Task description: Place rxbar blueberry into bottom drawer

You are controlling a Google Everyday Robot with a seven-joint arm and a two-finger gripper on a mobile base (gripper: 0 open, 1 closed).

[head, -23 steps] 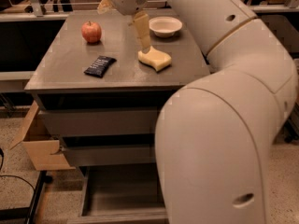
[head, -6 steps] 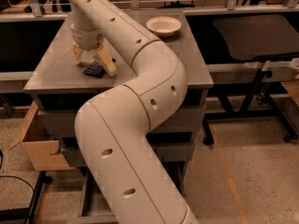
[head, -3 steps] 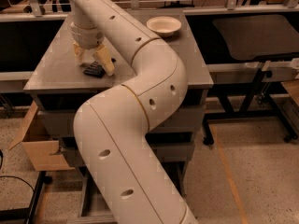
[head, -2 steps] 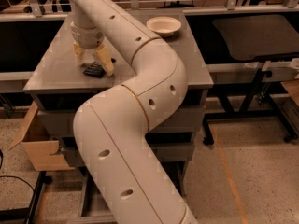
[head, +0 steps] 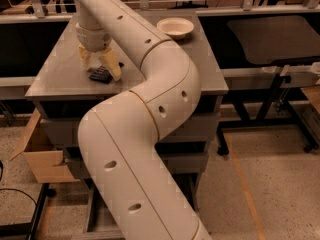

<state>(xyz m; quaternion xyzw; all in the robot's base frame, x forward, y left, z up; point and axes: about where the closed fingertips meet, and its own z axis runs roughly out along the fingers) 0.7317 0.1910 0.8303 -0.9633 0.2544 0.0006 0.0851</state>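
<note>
The rxbar blueberry (head: 100, 75), a small dark flat bar, lies on the grey cabinet top (head: 60, 74) near its front left. My gripper (head: 98, 65) reaches down onto it from above. Its pale fingers (head: 113, 65) stand apart on either side of the bar, open. The bottom drawer (head: 90, 218) is pulled out at the foot of the cabinet. Only its left edge shows, because my arm hides the rest.
A white bowl (head: 175, 27) sits at the back right of the cabinet top. An open cardboard box (head: 40, 156) stands on the floor to the left. A dark table on black legs (head: 270, 39) is to the right. My large arm (head: 150, 134) covers the cabinet's front.
Nothing has visibly moved in the last two seconds. Well before that, the gripper hung over the sponge farther right and has since come to the bar.
</note>
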